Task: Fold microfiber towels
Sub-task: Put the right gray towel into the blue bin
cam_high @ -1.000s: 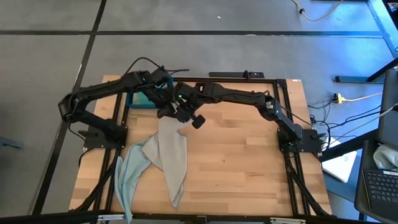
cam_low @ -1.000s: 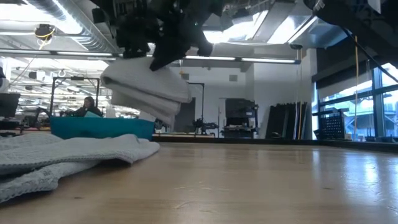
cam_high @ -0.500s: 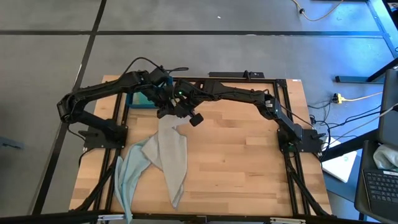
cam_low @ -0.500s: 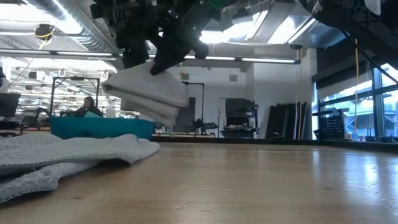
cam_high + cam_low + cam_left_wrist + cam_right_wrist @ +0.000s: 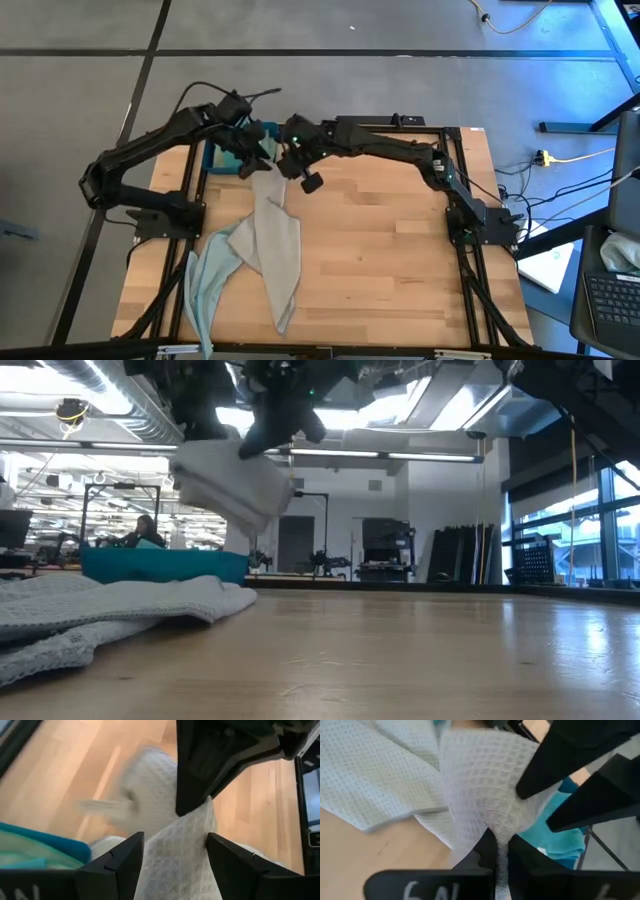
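i've got the right gripper (image 5: pixel 496 851) pinching the grey towel (image 5: pixel 276 240) near the table's far-left corner, its length hanging clear of the table, left gripper (image 5: pixel 175 852) spread astride the raised end.

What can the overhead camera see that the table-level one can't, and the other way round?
Only the high view shows both arms' bases, the whole wooden table and the pale green towel trailing off its near edge. Only the low view shows the room behind, with a seated person. Both show the light grey towel pinched by the right gripper and lifted, beside the teal tray.
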Robot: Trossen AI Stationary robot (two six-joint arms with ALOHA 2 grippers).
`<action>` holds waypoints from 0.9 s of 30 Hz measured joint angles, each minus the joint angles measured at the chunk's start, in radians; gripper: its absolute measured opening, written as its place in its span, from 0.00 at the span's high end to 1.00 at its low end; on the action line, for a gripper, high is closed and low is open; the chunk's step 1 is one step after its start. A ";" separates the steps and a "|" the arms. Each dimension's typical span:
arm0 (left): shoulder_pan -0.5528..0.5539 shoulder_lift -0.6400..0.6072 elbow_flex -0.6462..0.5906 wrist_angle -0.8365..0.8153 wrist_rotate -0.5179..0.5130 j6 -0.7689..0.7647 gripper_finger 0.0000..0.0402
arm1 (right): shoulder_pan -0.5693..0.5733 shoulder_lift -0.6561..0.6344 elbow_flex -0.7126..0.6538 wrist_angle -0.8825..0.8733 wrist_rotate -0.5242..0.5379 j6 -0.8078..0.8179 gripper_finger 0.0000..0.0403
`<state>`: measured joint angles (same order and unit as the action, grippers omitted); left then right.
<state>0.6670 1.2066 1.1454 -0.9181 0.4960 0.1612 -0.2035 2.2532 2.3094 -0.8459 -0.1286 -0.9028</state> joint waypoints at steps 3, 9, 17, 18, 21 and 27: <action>0.032 -0.005 0.002 0.023 0.059 0.015 0.48 | -0.002 -0.018 0.003 0.011 -0.022 -0.019 0.95; 0.056 0.005 0.003 0.039 0.118 0.025 0.48 | 0.000 -0.011 0.000 0.004 -0.024 -0.027 0.95; 0.051 0.017 0.003 0.089 0.169 0.011 0.48 | 0.000 -0.012 0.000 0.006 -0.029 -0.048 0.95; 0.042 0.027 0.004 0.095 0.181 0.000 0.48 | 0.000 -0.012 0.000 0.007 -0.029 -0.048 0.95; 0.004 0.077 0.004 0.086 0.156 -0.029 0.48 | 0.000 -0.011 -0.001 0.005 -0.030 -0.042 0.95; -0.027 0.148 0.006 0.063 0.163 -0.031 0.48 | 0.001 -0.009 -0.007 -0.052 -0.027 -0.022 0.95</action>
<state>0.6404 1.3542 1.1515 -0.8553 0.6594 0.1299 -0.2030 2.2444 2.3028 -0.8983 -0.1555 -0.9248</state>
